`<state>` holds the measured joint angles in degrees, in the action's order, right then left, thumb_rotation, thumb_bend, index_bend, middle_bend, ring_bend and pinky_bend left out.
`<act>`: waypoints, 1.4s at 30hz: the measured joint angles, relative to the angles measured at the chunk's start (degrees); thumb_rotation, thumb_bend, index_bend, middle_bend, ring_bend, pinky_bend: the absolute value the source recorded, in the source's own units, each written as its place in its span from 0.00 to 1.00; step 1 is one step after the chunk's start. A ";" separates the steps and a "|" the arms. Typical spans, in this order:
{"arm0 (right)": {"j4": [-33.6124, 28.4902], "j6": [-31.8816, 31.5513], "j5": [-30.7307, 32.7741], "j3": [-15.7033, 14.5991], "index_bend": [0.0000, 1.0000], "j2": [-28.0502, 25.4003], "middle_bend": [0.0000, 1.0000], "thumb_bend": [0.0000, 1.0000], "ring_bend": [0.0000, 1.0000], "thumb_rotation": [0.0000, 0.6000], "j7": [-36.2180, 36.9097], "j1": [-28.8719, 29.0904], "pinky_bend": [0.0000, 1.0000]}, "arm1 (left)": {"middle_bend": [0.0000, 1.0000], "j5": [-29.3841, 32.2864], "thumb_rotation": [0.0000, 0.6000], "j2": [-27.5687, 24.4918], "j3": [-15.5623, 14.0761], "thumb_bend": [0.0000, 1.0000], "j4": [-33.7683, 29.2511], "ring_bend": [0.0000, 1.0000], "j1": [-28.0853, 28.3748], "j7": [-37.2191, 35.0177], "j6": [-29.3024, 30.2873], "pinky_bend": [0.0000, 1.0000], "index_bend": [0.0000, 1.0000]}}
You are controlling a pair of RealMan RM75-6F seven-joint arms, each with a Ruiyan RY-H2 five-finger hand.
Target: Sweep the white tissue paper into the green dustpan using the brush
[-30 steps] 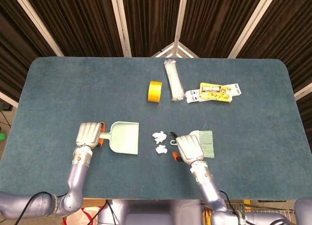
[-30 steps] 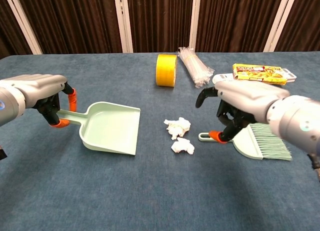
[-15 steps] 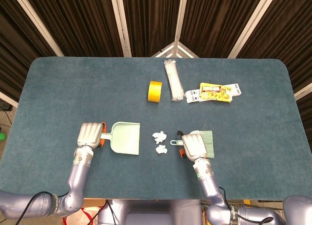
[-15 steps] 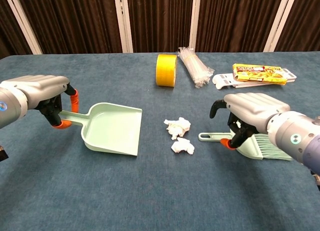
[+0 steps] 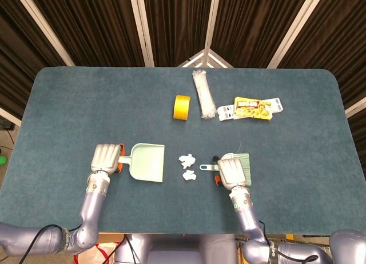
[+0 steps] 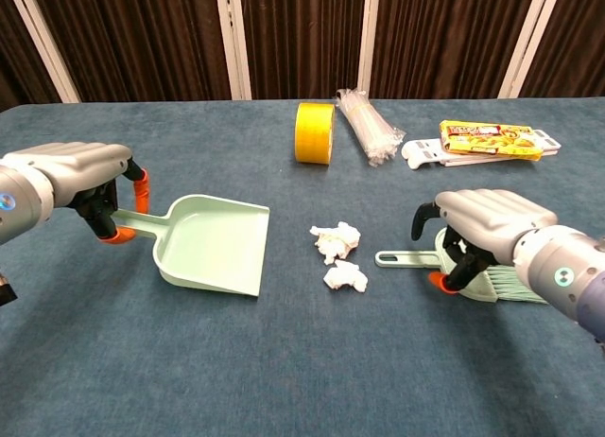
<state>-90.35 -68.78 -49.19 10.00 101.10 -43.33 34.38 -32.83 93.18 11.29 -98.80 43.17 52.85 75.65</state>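
Two crumpled pieces of white tissue (image 5: 186, 160) (image 6: 336, 238) lie mid-table, the second piece (image 6: 345, 276) nearer me. The green dustpan (image 5: 147, 162) (image 6: 213, 243) lies left of them, its mouth facing the tissue. My left hand (image 5: 106, 158) (image 6: 80, 177) grips its handle. Right of the tissue lies the green brush (image 5: 243, 160), with its handle (image 6: 406, 258) pointing at the tissue and its bristles (image 6: 520, 286) pointing right. My right hand (image 5: 231, 171) (image 6: 487, 224) is down at the brush head, fingers curled down beside it and thumb down at the near side of the brush.
At the back of the table stand a yellow tape roll (image 5: 182, 107) (image 6: 315, 132), a clear bundle of white sticks (image 5: 203, 94) (image 6: 371, 125) and a flat yellow package (image 5: 251, 108) (image 6: 487, 134). The blue cloth covers the whole table.
My right hand has slid right along the brush, from over its handle to over its head, and come lower. The brush, tissue and dustpan stay where they were.
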 measured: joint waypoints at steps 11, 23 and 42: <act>4.20 -0.67 -1.86 0.54 0.39 3.90 0.86 0.35 0.92 1.00 2.51 0.49 0.80 | 1.00 0.03 1.00 -0.22 -0.27 0.59 0.17 1.00 0.22 -0.45 -0.82 1.00 0.59; 7.83 -0.40 -2.29 0.14 0.65 5.63 0.86 0.35 0.92 1.00 3.40 0.18 0.80 | 1.00 0.17 1.00 -0.68 -0.50 0.59 0.12 1.00 0.30 -0.93 -1.05 1.00 0.59; 3.04 -0.51 -4.27 1.27 0.82 2.56 0.86 0.39 0.92 1.00 4.04 -0.01 0.80 | 1.00 0.41 1.00 -0.13 -0.51 0.59 0.01 1.00 0.60 -1.06 -0.64 1.00 0.59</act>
<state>-87.30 -69.29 -53.45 11.27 103.66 -39.29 34.37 -32.42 93.04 10.78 -98.79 43.77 51.80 75.01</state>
